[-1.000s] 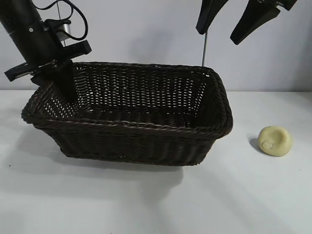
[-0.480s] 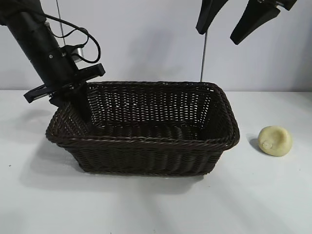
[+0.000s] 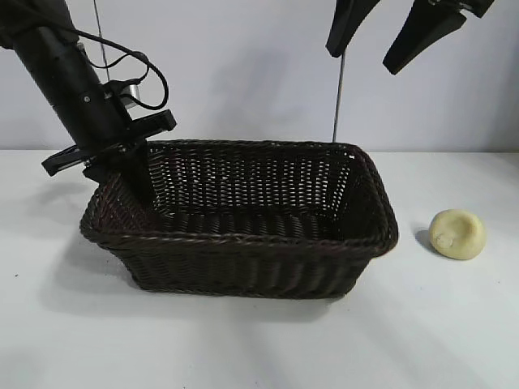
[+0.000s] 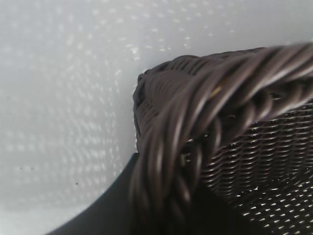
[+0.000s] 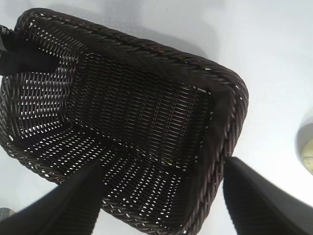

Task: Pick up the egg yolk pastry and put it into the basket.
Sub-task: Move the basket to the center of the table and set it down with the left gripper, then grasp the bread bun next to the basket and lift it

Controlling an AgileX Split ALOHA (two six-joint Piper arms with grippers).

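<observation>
Pastry first: the egg yolk pastry sits on the table near its right edge, just beside the basket. Your right gripper hangs high above with fingers wide. Bring it right, over the pastry, then down and squeeze gently. Your left gripper straddles the basket's left rim; I cannot tell its grip.

no words, numbers or signs can be read on anything here.
</observation>
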